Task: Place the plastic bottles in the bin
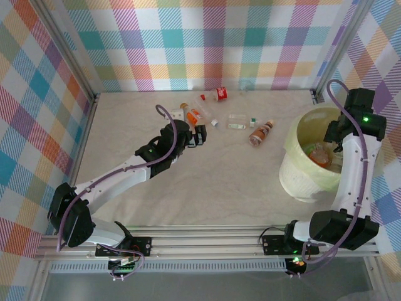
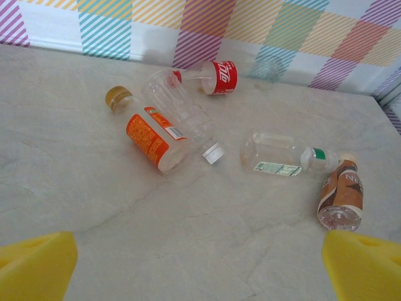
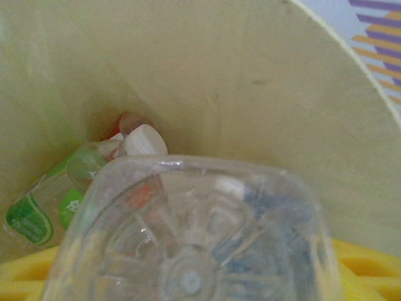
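Top external: bin (image 1: 294,137) part-filled, five-odd bottles (image 1: 260,133) left on counter (image 1: 219,188); your right hand (image 1: 334,139) releases a clear bottle (image 3: 188,238), left hand (image 1: 199,135) gapes empty.

Left jaws wide, right jaws opening

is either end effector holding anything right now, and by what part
The right end effector, inside the bin, is releasing a clear bottle from around its lower body, base facing the camera. The left end effector is open and empty.
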`<action>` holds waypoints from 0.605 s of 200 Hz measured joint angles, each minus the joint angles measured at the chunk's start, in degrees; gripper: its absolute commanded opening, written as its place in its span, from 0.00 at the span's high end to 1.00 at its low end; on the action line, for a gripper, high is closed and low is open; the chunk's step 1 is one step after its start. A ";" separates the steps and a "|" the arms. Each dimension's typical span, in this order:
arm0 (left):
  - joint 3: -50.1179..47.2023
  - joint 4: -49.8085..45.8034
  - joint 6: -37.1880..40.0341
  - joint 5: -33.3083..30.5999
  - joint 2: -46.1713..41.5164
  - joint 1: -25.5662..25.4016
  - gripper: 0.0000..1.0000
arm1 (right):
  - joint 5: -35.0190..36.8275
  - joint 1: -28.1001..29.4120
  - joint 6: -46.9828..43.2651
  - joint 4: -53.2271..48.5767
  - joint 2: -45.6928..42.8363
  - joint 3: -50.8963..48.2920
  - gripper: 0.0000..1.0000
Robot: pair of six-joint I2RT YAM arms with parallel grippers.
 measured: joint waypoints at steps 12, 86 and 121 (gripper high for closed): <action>0.00 -0.44 -0.04 -0.02 0.00 0.02 0.00 | -0.33 0.00 0.57 0.39 0.22 -0.02 0.00; -0.13 -1.27 -1.11 -0.04 0.00 0.52 0.00 | -4.61 0.00 2.97 4.87 -1.92 -0.13 0.00; -0.46 -1.25 -1.51 -0.02 0.00 0.76 0.00 | -10.32 0.00 4.17 7.63 -5.97 -0.90 0.00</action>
